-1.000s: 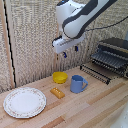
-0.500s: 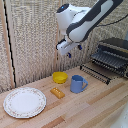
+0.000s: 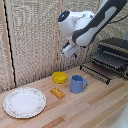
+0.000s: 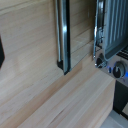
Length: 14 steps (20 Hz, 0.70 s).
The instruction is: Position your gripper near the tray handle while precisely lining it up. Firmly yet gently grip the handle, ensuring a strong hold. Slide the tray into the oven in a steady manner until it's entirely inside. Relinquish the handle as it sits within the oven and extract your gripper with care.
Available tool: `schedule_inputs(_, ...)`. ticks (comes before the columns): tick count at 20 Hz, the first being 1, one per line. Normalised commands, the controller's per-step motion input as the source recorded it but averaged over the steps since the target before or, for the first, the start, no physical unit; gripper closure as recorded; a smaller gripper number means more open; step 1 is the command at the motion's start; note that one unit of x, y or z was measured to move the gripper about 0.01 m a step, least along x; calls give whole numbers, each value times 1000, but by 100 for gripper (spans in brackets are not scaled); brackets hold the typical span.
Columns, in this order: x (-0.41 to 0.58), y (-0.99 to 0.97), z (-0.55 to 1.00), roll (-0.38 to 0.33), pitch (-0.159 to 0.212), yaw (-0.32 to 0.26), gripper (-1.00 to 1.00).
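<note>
My white gripper hangs in the air above the table, well off to the exterior view's left of the oven and above the mug. It looks open, with nothing between its fingers. The tray, a black wire rack, sticks out of the oven's front. The thin dark bar along the near edge is the oven door's handle. Below the tray the open oven door lies flat. In the wrist view the rack and a long dark bar lie over the wooden table. One dark finger shows at the picture's edge.
On the wooden table stand a blue mug, a yellow bowl, a small orange block and a round white plate. A woven screen closes the back. Oven knobs show in the wrist view.
The arm has shifted a little toward the exterior view's right and slightly lower, closer to the oven. The things on the table have not moved.
</note>
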Motion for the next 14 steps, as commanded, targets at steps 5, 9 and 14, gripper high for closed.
schedule_inputs(5, 74, -407, -185, -263, -6, 134, -100)
schedule_inputs(9, 124, -388, -159, -254, -17, 128, -100)
schedule_inputs(14, 107, -377, -83, -235, -51, 62, -100)
